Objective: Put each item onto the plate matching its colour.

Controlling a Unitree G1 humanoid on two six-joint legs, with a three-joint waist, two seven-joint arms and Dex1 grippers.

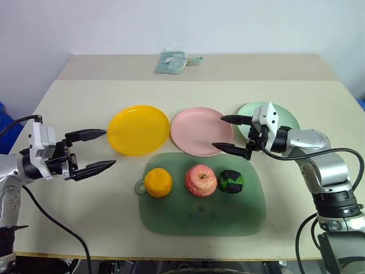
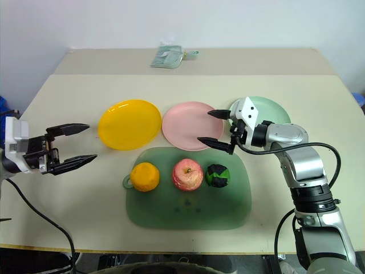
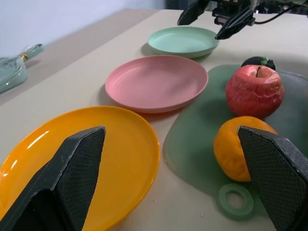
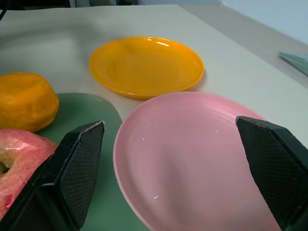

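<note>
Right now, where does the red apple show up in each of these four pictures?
Left eye view: apple on the dark green mat, middle of three foods.
Right eye view: same spot, centre of the mat.
Left wrist view: upper right, behind the orange fruit.
Right wrist view: lower left corner.
Shared landmark: the pink plate.

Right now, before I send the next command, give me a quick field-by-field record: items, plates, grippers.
orange fruit: on dark green mat, nearest the yellow plate
red apple: on mat, middle
green-and-black ball: on mat, right end
yellow plate: empty
pink plate: empty
mint plate: empty, partly behind right arm
left gripper: open, holding nothing, beside yellow plate
right gripper: open, holding nothing, over pink plate's edge
folded cloth: far table edge
items placed: none
</note>
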